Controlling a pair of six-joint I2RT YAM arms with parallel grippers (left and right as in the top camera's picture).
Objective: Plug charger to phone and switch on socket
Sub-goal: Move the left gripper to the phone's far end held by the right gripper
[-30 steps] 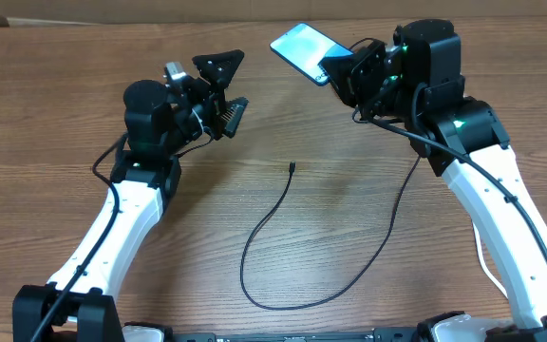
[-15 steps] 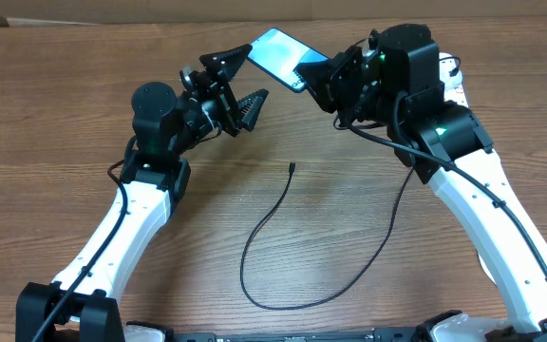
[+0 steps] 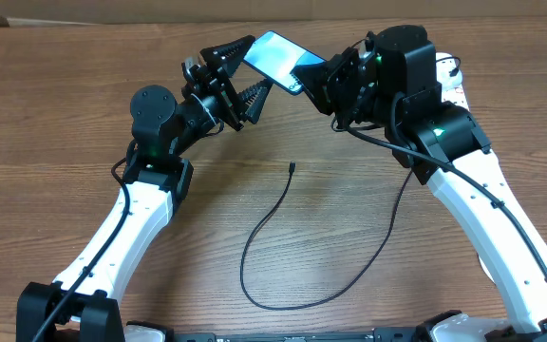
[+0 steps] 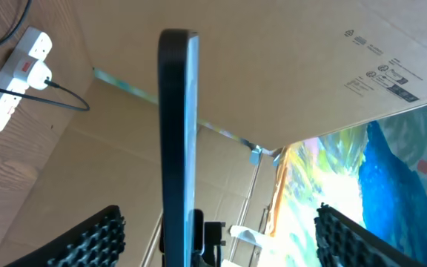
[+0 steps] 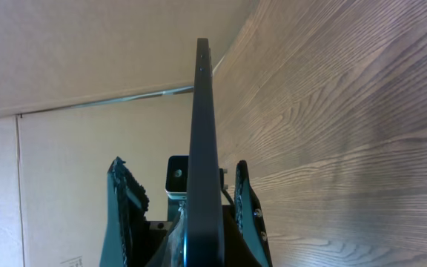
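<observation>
The right fingers clamp the phone above the tabletop, its free end lying edge-on between the left fingers, which stand apart.

Light-blue-screened phone, black charger, brown wood-grain table.

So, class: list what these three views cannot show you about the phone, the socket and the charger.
1. The socket: switch state unreadable; small and edge-cut in the left wrist view, mostly behind the right arm overhead.
2. The phone: port unseen; edge-on in both wrist views, too small overhead.
3. The charger: plug end passes under the right arm overhead.
</observation>
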